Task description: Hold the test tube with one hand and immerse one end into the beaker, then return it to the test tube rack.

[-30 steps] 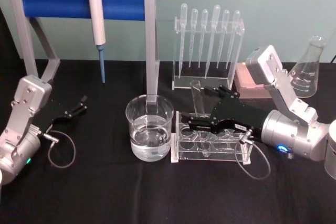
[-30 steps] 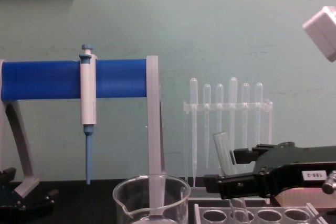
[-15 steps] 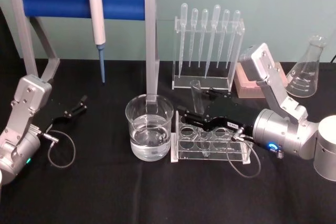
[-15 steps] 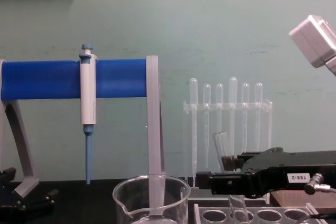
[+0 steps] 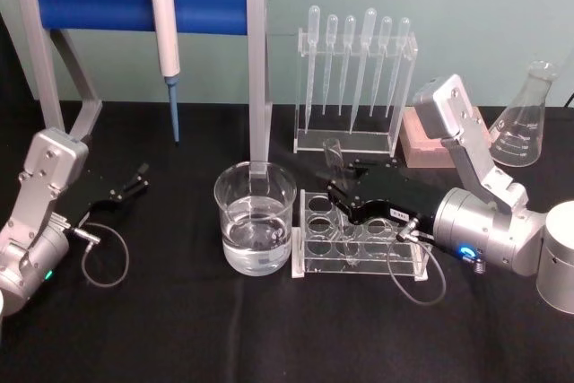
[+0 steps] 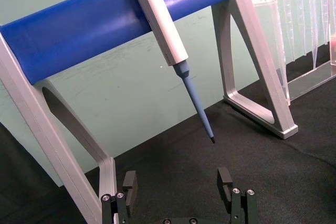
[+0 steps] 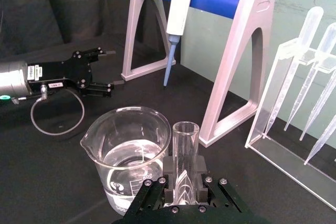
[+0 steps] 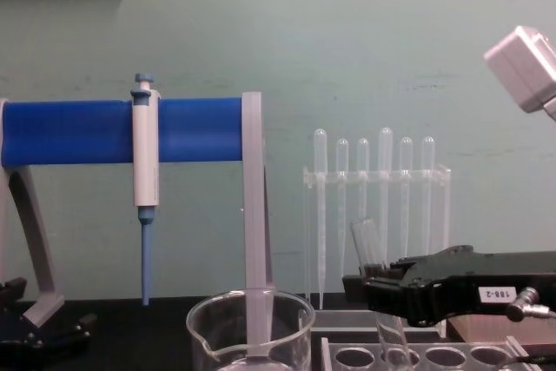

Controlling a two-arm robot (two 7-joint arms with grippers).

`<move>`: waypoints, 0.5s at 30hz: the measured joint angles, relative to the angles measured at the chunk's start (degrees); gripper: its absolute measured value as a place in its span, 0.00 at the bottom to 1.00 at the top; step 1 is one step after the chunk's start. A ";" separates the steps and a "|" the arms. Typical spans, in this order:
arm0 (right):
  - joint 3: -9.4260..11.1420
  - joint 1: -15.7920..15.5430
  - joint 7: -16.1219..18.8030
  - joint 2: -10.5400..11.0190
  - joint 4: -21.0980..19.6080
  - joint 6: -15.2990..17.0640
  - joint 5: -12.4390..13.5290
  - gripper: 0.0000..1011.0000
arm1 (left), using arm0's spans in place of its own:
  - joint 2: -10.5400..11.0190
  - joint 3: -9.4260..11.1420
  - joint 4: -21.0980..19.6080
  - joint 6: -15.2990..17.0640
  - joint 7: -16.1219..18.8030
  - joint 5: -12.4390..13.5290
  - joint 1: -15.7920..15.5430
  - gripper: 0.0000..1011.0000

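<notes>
I have the right end effector [image 5: 334, 187] clamped on the tilted test tube [image 5: 333, 155], whose foot is in the rack [image 5: 359, 263]. The beaker [image 5: 226, 214] rim is just beside it. The left end effector [image 5: 136, 180] lies open, well apart.

The tube [image 5: 334, 157], clear glass with an open rim, leans slightly, clamped between the black fingers of the right gripper [image 5: 339, 193]. Its lower end sits in a hole of the clear rack [image 5: 300, 248]. The beaker [image 5: 256, 208], wide, spouted and partly filled with clear liquid, stands just left of the rack.
</notes>
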 joint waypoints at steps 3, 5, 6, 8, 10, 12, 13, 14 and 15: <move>0.41 -0.36 -0.13 0.08 -0.58 0.01 0.39 0.22 | 0.00 0.00 0.00 0.00 0.00 0.00 0.00 0.99; 0.74 -0.69 -0.21 0.22 -1.09 -0.01 0.70 0.22 | 0.00 0.00 0.00 0.00 0.00 0.00 0.00 0.99; 0.90 -0.84 -0.26 0.28 -1.30 -0.04 0.82 0.22 | 0.00 0.00 0.00 0.00 0.00 0.00 0.00 0.99; 1.92 -1.70 -0.48 0.59 -2.68 -0.51 1.80 0.22 | 0.00 0.00 0.00 0.00 0.00 0.00 0.00 0.99; 2.62 -2.25 -0.59 0.74 -3.53 -0.98 2.51 0.22 | 0.00 0.00 0.00 0.00 0.00 0.00 0.00 0.99; 3.41 -2.88 -0.82 0.88 -4.47 -1.51 3.34 0.22 | 0.00 0.00 0.00 0.00 0.00 0.00 0.00 0.99; 4.21 -3.45 -1.06 1.02 -5.38 -2.02 4.16 0.22 | 0.00 0.00 0.00 0.00 0.00 0.00 0.00 0.99; 4.53 -3.68 -1.21 1.10 -5.77 -2.23 4.55 0.22 | 0.00 0.00 0.00 0.00 0.00 0.00 0.00 0.99; 5.13 -4.10 -1.52 1.24 -6.60 -2.57 5.16 0.22 | 0.00 0.00 0.00 0.00 0.00 0.00 0.00 0.99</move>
